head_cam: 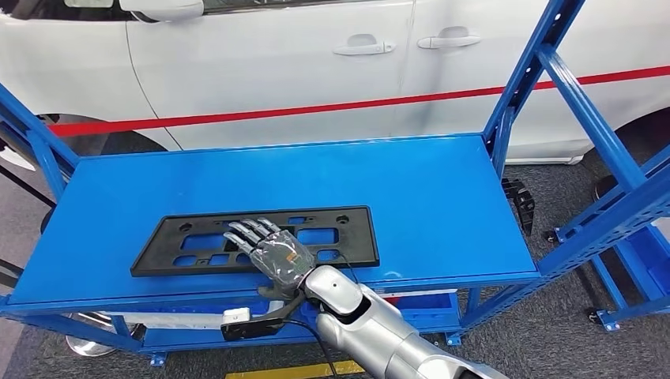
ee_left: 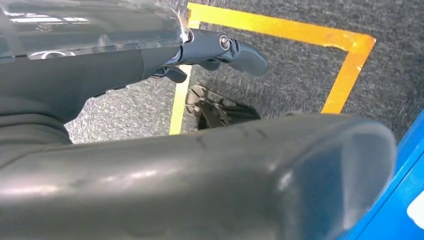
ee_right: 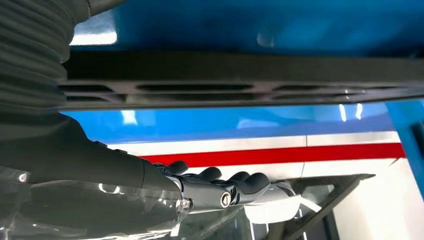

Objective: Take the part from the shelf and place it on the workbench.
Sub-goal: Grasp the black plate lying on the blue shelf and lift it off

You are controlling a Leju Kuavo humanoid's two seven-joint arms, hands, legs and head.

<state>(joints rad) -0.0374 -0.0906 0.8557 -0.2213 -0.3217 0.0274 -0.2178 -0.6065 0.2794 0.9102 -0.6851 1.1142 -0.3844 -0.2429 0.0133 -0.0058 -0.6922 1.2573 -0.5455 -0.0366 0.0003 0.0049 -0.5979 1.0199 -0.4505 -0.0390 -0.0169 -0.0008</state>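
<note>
Part (head_cam: 257, 239) (a flat black slotted plate) lies on my blue tabletop (head_cam: 427, 197), long axis left-right; my right hand (head_cam: 269, 251) hovers over it, fingers (head_cam: 246, 234) spread, holding nothing.

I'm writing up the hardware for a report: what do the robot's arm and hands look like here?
The right arm is smooth silver metal with rounded joints and a dark cable along its wrist. The right hand has dark grey segmented fingers under a clear plastic cover. The left hand shows a thick grey thumb and darker fingers.
</note>
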